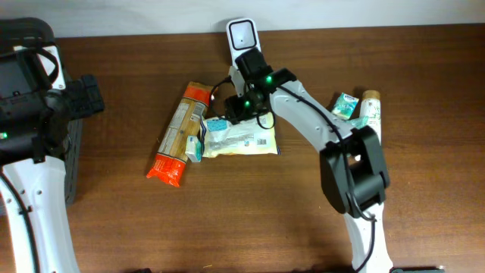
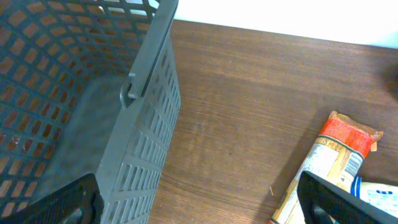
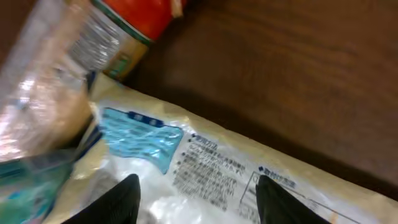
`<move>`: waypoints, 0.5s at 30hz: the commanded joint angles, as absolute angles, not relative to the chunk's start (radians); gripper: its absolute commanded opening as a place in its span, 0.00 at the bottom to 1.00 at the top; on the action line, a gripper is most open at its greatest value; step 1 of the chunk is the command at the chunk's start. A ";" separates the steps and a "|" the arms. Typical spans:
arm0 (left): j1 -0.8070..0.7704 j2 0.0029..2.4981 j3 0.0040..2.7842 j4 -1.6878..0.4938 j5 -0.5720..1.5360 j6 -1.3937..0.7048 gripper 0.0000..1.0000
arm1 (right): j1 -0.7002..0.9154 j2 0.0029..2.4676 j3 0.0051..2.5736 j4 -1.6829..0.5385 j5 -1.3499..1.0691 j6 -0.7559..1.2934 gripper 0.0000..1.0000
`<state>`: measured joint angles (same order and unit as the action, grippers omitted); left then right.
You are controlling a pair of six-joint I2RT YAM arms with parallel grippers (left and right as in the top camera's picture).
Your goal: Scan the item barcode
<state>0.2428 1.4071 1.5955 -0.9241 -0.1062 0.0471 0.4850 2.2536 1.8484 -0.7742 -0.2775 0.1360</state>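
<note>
A white packet [image 1: 241,137] with a blue label and black print lies flat at mid-table. The right wrist view shows its printed face [image 3: 214,165] close up. My right gripper [image 1: 229,114] [image 3: 199,202] hovers just over the packet's left end, open, its fingers astride the print with nothing pinched. A white scanner [image 1: 241,35] stands at the table's far edge behind that arm. My left gripper [image 1: 86,95] [image 2: 199,205] is open and empty at the far left, beside the basket.
An orange-ended pasta bag [image 1: 180,136] [image 2: 328,163] [image 3: 127,25] lies against the packet's left side, with a small teal pack [image 1: 193,146] between them. A grey mesh basket [image 2: 146,140] stands at the left edge. A teal carton [image 1: 345,105] and a small bottle [image 1: 370,108] lie at the right.
</note>
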 commanded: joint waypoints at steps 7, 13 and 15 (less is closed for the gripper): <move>0.245 1.403 1.604 -0.922 -0.113 0.038 0.99 | 0.477 2.297 1.843 -0.765 -0.016 0.056 0.61; 0.245 1.403 1.604 -0.922 -0.113 0.038 0.99 | 0.449 2.297 1.843 -0.919 -0.014 0.023 0.60; 0.245 1.403 1.604 -0.922 -0.113 0.038 0.99 | 0.439 2.297 1.843 -1.033 -0.015 0.035 0.60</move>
